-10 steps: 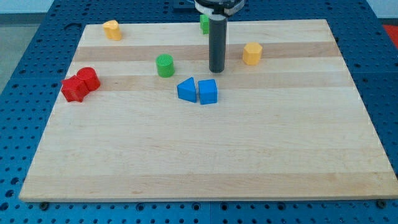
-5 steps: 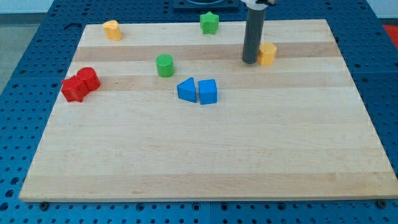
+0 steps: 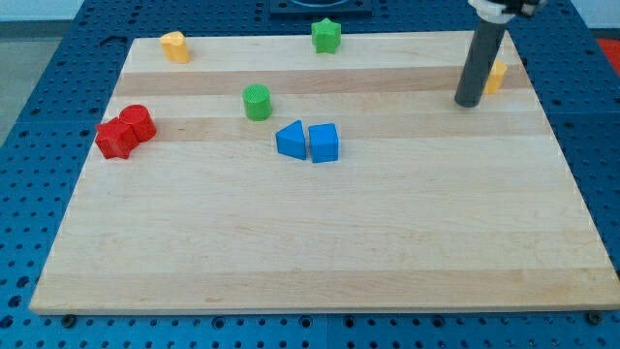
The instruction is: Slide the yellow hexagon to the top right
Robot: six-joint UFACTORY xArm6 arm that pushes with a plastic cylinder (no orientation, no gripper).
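Bare rod, nothing to open or close: my tip [image 3: 469, 103] touched the yellow hexagon [image 3: 496, 78] just to its upper right. Further pushing risked shoving it off the counter [image 3: 310, 242] edge.

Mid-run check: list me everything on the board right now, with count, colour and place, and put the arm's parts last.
yellow hexagon: 1, yellow, near the view's right edge by the top, partly hidden behind the rod
yellow block: 1, yellow, top left corner
green star: 1, green, top edge, middle
green cylinder: 1, green, left of centre
blue blocks: 2, blue, side by side near centre
red blocks: 2, red, touching, left edge
board: 1, pale wood
my tip: 1, dark, just left of and below the yellow hexagon
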